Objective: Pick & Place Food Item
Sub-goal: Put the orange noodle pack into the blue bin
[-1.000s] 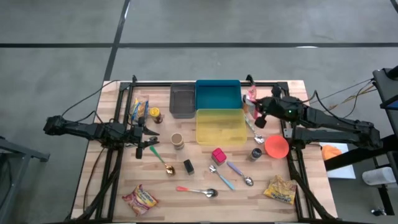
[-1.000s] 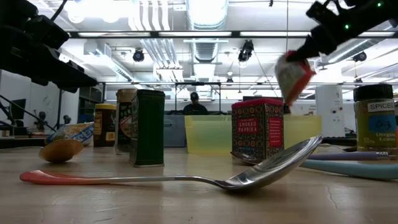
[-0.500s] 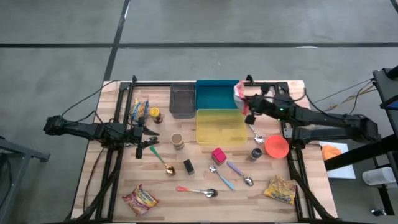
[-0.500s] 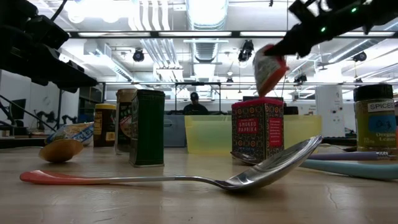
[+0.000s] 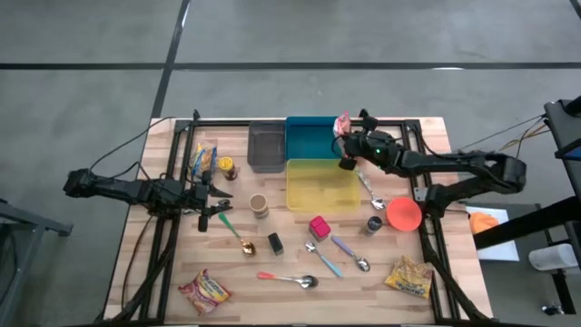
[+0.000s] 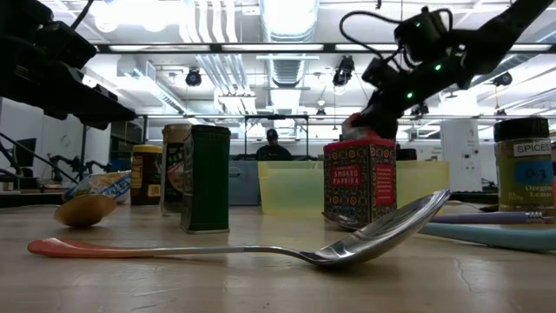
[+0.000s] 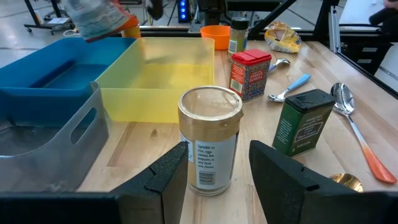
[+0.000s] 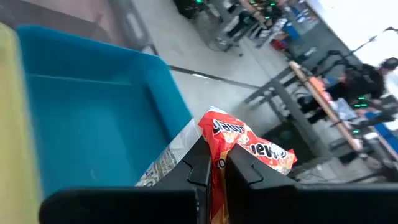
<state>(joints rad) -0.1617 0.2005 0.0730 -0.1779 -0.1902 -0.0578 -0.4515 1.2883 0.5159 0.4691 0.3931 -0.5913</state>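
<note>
over the blue bin (image 5: 317,142), its open top set to take the drop, right gripper (image 5: 344,136) pinched tight on the snack packet (image 8: 247,146) by one edge; left gripper (image 7: 214,176) half-spread, empty, waiting near the jar (image 7: 209,139).

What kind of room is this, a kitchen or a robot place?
Probably a robot lab or workshop, not a kitchen. Two robot arms are fixed to a wooden table, exposed pipes and strip lights run overhead, and more workbenches stand behind.
</note>
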